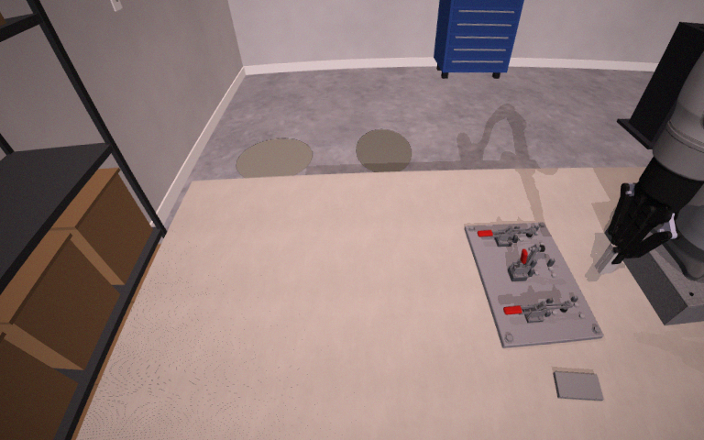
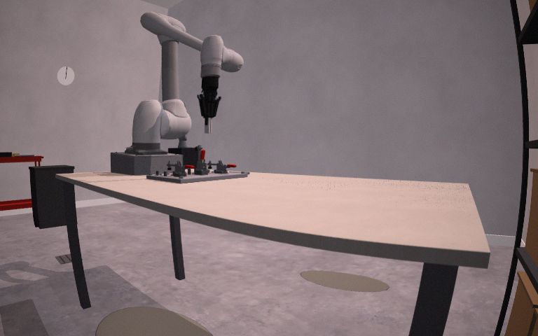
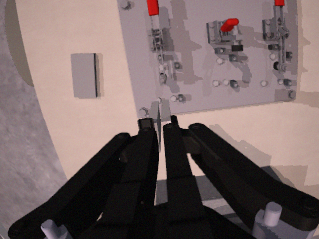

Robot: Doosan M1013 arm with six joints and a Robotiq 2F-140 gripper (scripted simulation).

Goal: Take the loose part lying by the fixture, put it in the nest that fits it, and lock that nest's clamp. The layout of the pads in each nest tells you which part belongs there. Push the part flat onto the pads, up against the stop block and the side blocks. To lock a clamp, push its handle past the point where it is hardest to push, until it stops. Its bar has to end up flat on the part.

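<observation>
The grey fixture plate (image 1: 532, 282) lies on the table and carries three clamps with red handles. The far handle (image 1: 485, 233) and the near handle (image 1: 512, 309) lie flat. The middle handle (image 1: 524, 255) stands up. The loose part (image 1: 577, 385), a flat grey rectangular plate, lies on the table in front of the fixture's near end; it also shows in the wrist view (image 3: 84, 75), left of the fixture (image 3: 209, 47). My gripper (image 1: 604, 260) (image 2: 207, 127) is shut and empty. It hangs high above the table beside the fixture's right edge, fingers pointing down (image 3: 161, 115).
The robot's grey base block (image 1: 659, 290) stands right of the fixture. A black shelf with brown boxes (image 1: 51, 233) stands at the table's left edge. A blue drawer cabinet (image 1: 478, 33) stands by the far wall.
</observation>
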